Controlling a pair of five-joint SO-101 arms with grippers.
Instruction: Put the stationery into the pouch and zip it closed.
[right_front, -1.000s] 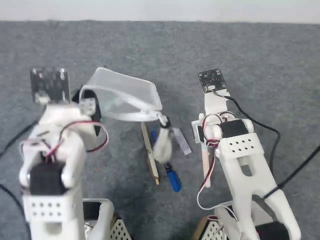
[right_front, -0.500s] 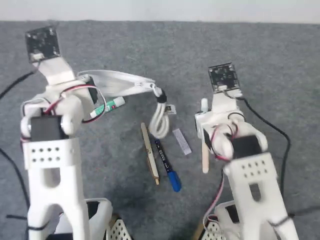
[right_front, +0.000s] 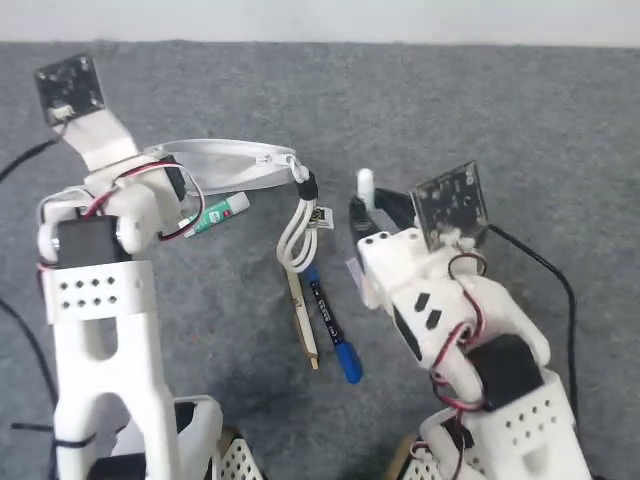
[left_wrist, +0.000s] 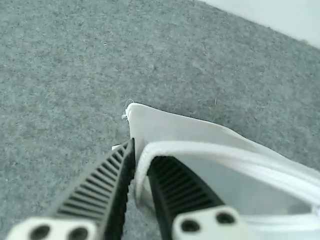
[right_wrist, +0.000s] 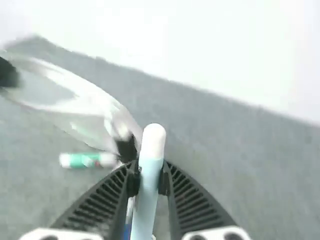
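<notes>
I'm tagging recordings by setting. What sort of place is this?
Probably a robotics lab bench: two white arms with exposed wiring work over a grey felt-like mat before a plain white wall, with a pouch and a blue pen staged.

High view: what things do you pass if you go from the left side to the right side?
green-and-white tube → wooden stick → blue pen → white-capped pen

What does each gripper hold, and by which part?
Left gripper pinches the pouch at its rim corner; right gripper clamps a white pen near its rounded end.
</notes>
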